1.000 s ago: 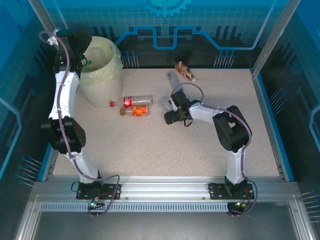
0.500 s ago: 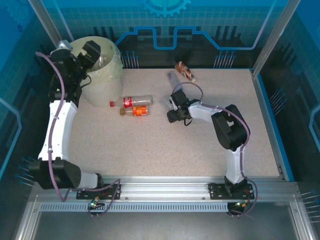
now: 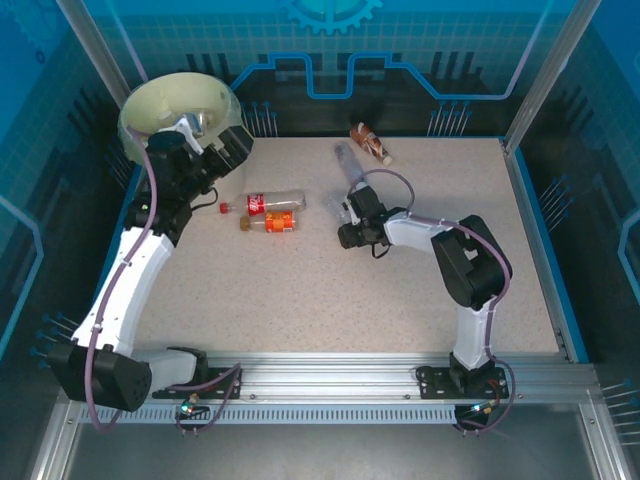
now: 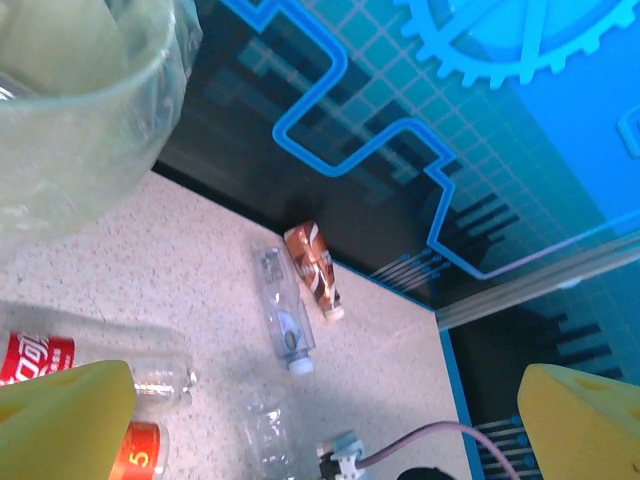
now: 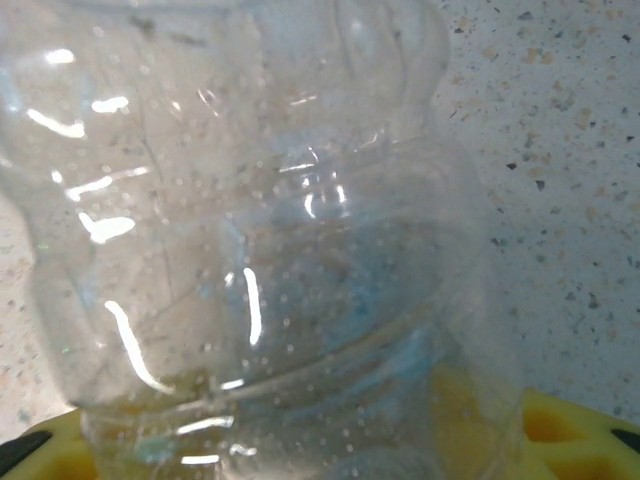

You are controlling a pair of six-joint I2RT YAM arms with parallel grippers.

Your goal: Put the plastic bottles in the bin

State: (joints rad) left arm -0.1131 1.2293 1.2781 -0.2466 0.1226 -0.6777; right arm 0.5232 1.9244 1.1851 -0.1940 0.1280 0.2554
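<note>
Right gripper (image 5: pixel 290 455) straddles a clear plastic bottle (image 5: pixel 250 250) lying between its yellow pads (image 5: pixel 45 450); whether it grips, cannot tell.

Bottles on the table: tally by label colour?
red-label bottle: 1
orange-label bottle: 1
brown-label bottle: 1
clear bottles, no bright label: 2
Total: 5

A robot lab cell: blue gear-printed walls (image 3: pixel 420 40), aluminium frame (image 3: pixel 330 375), speckled table (image 3: pixel 300 290).
</note>
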